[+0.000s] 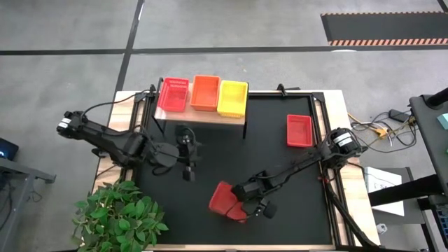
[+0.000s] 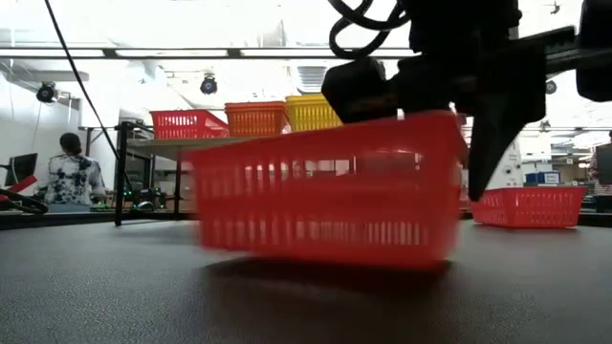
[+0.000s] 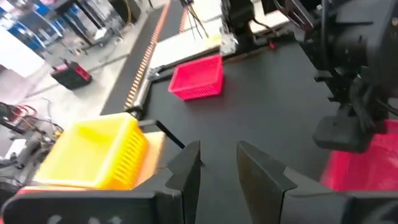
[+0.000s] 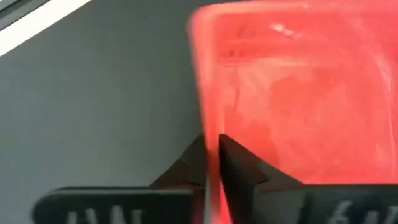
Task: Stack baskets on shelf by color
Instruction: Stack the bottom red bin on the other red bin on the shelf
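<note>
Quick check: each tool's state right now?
Left tool: open, empty, above the mat.
Right tool: shut on the red basket wall.

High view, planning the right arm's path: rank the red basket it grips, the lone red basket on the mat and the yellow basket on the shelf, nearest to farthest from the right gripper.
1. Red basket, front of the mat, its wall pinched in the right gripper.
2. Lone red basket, on the mat's right side.
3. Yellow basket, right end of the shelf at the back.
</note>
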You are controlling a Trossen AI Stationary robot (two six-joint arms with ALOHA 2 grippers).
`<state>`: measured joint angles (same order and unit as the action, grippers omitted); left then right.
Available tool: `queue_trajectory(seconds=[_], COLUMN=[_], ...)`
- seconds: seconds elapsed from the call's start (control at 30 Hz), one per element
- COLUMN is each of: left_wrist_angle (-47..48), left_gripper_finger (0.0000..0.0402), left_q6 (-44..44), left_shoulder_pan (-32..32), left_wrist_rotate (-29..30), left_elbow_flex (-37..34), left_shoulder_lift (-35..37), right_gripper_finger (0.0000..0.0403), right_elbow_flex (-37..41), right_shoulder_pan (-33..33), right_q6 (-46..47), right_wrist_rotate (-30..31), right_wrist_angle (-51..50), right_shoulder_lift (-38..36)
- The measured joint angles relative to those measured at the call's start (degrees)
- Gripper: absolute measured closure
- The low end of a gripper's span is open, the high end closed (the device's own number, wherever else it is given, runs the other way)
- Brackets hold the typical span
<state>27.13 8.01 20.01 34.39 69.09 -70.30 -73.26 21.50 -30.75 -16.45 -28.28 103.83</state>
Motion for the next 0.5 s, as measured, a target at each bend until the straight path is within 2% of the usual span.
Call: queue_trajectory(seconds=[0.07,0.23,0.37,0.5], left_wrist_angle=[-0.6,-4.9,-6.4,-7.2], left_gripper_finger=[0.0313,0.0313,0.0313,0.0313], left_q6=[1.3,6.0,9.2,12.7], left_shoulder_pan=[0.0,0.0,0.0,0.0], left_wrist_rotate=[0.6,0.7,1.2,4.1], left_elbow_flex=[-0.1,-2.3,-3.2,-3.4], left_shoulder_lift=[1.4,4.4,6.9,8.6], right_gripper_finger=[0.0387,0.0393,0.0394,0.0394], right_elbow_flex=[-0.3,-3.4,-8.2,-14.2], right_shoulder_pan=[0.0,0.1,0.7,0.3], right_q6=[0.2,6.2,10.2,13.6], right_wrist_rotate=[0.1,1.6,8.6,14.7], right_wrist_angle=[-0.2,-2.6,-9.4,-14.8], right_shoulder_lift=[-0.1,-1.5,-2.8,-4.4])
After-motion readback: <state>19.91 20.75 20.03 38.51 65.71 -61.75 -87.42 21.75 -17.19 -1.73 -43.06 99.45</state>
